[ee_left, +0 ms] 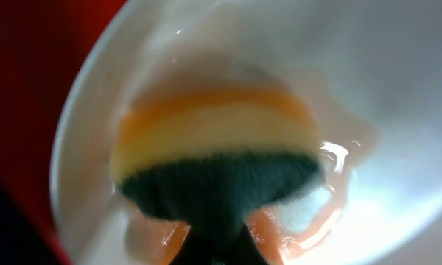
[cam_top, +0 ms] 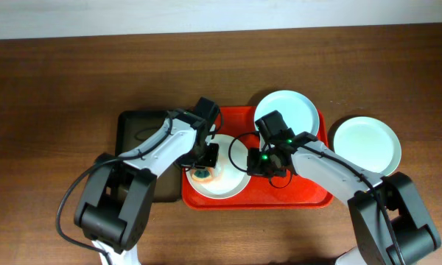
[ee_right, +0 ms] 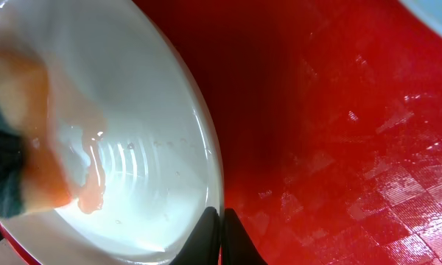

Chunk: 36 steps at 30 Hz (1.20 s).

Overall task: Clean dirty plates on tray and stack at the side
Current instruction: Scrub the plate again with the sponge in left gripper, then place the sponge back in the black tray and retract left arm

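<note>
The left claw (cam_top: 205,166) pinches a sponge (ee_left: 214,147) on the front plate (cam_top: 233,185), right claw (ee_right: 221,232) closed at its rim, dark tray (cam_top: 136,129) alongside.

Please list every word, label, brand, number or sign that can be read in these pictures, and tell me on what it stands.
None. No readable text shows on the plates, the red tray, the sponge, the dark tray or the arms.

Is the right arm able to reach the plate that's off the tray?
Probably yes. That plate lies on the table beside the right arm, nothing between. But the right gripper is shut on the scrubbed plate's rim, so it must let go first.
</note>
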Motion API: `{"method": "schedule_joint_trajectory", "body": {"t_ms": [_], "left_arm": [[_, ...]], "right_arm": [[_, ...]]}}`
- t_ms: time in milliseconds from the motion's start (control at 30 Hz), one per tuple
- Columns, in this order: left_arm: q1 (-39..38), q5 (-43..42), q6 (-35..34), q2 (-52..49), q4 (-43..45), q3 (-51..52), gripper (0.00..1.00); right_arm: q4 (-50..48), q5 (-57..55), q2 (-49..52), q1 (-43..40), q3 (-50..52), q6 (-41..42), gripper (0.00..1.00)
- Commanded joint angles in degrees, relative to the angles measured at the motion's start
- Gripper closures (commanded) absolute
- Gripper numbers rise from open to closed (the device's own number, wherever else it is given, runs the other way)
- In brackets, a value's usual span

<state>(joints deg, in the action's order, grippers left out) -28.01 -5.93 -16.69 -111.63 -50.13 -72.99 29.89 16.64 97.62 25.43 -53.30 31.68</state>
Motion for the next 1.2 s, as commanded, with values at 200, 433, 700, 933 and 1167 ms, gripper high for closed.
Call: {"method": "schedule_joint_trajectory", "body": {"t_ms": [200,433,700,933,1167], "left_arm": [[-0.09,-17.07,0.5,0.87,0.2,-1.77,1.0],[5.79,-0.35,0.42,18.34,-7.91,-2.19,1.0],[10.97,14.8,-4.74,18.6,-8.94,6.73,1.0],[12.61,14.8,-4.31,18.53,6.03,20.63,1.0],[16.04,11.1,-2.8,19.89,3.87,17.16,0.38]], "right_arm": [[-0.15,0.76,0.26,0.11,0.04,0.07,0.96],[0.04,0.72,0.26,0.09,0.04,0.04,0.96],[0.15,0.68,0.26,0.09,0.04,-0.02,0.96],[0.2,0.68,0.26,0.09,0.04,-0.42,0.96],[0.11,0.68,0.26,0.09,0.04,-0.39,0.96]]}}
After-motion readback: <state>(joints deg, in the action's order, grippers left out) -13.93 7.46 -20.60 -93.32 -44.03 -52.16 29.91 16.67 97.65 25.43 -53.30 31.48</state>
